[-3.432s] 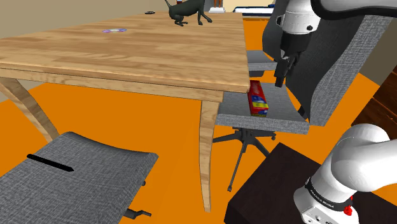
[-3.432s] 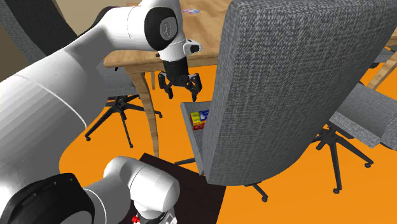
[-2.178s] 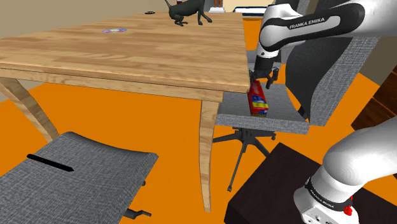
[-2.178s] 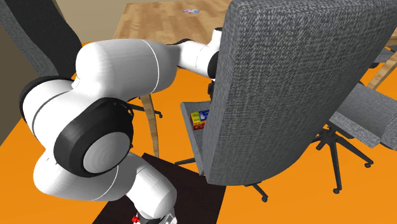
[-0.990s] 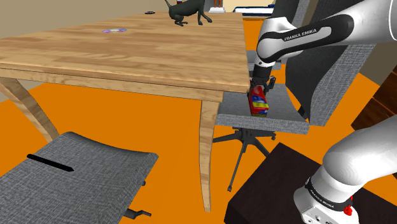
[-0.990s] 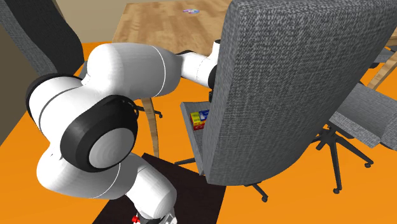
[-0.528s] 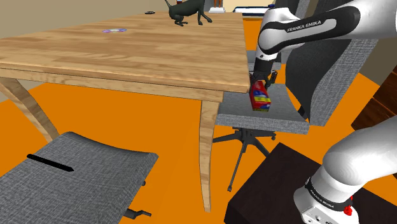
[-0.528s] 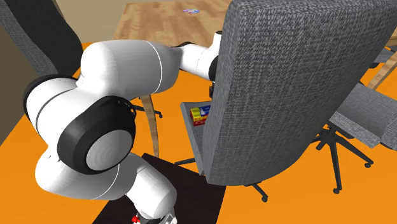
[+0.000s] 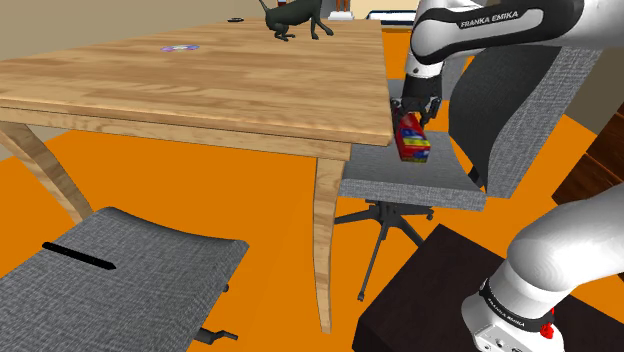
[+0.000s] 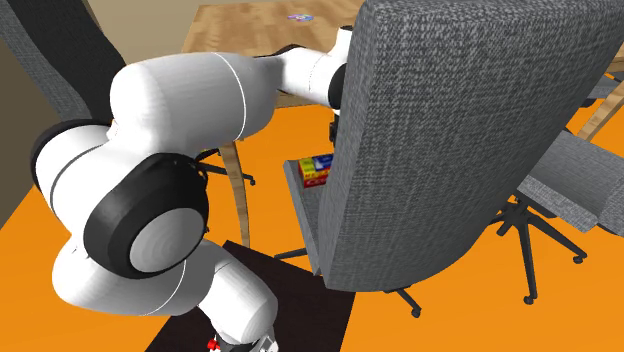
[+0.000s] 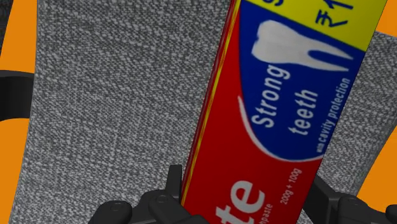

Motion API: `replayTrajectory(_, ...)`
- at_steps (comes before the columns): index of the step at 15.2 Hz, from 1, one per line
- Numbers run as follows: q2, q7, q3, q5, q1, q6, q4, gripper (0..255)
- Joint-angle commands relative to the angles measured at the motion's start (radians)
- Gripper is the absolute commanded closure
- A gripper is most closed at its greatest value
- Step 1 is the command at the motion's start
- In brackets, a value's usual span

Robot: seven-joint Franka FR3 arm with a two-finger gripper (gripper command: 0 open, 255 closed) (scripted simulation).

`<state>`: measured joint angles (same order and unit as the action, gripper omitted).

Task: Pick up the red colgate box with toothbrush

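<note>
The red Colgate box (image 9: 413,142), with a yellow and blue end, hangs tilted just above the grey chair seat (image 9: 400,184) beside the table's corner. My gripper (image 9: 410,117) comes down from above and is shut on the box's upper end. In the wrist view the box (image 11: 254,146) shows a blue panel with a white tooth and the words "Strong teeth", clasped between my fingers (image 11: 172,182), with the seat fabric (image 11: 108,95) behind it. In the second exterior view the box (image 10: 314,172) peeks out beside the chair back (image 10: 470,130), which hides the hand.
The wooden table (image 9: 200,90) stands close to the shoulder view's left of the chair, its edge overhanging near the box. A dark animal figure (image 9: 295,18) and a purple disc (image 9: 180,47) sit on it. Another grey chair (image 9: 120,270) is lower left; the stand (image 9: 420,300) is lower right.
The gripper went down onto the box, closed on it and has risen. Over the last second the box left the seat and tilted, moving up and slightly right in the shoulder view.
</note>
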<state>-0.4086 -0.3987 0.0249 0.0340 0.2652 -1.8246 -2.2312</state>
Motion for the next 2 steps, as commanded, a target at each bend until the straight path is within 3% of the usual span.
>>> replayTrajectory(1, 0.001, 0.001, 0.000, 0.000, 0.000, 0.016, 0.017, 255)
replayTrajectory(2, 0.001, 0.001, 0.000, 0.000, 0.000, 0.016, 0.017, 255)
